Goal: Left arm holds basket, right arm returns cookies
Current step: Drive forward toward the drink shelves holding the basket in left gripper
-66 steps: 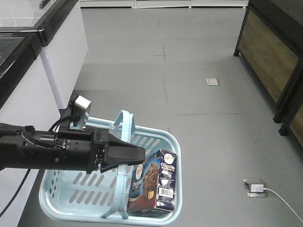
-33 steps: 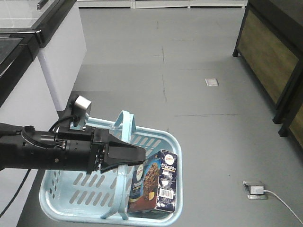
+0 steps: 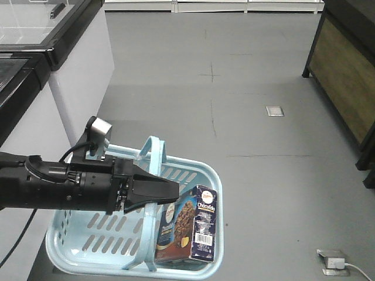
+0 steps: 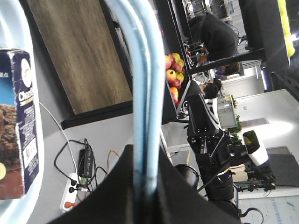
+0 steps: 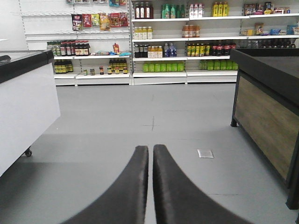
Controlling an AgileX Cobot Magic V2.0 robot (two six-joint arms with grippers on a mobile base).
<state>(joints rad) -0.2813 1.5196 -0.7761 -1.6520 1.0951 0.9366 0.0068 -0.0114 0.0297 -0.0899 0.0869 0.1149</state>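
Observation:
My left arm [image 3: 64, 187] reaches in from the left, and its gripper [image 3: 167, 192] is shut on the two hoop handles [image 4: 145, 93] of the light blue basket [image 3: 82, 234], which hangs above the grey floor. The dark navy cookies box [image 3: 188, 229] stands upright in the basket's right end; its edge also shows at the left of the left wrist view as the cookies box [image 4: 16, 121]. In the right wrist view my right gripper [image 5: 150, 149] is shut with nothing between its fingers, pointing down the aisle. It does not appear in the front view.
A white freezer cabinet [image 3: 58, 64] with a black top stands at left, and another [image 5: 23, 98] shows in the right wrist view. A dark wooden display stand [image 3: 345, 64] is at right. Stocked shelves [image 5: 177, 42] line the far wall. A floor socket [image 3: 334, 260] lies at lower right.
The whole front view has shifted: the floor, cabinet and stand have slid right and down in the frame. The left arm, basket and cookies box keep their places relative to one another.

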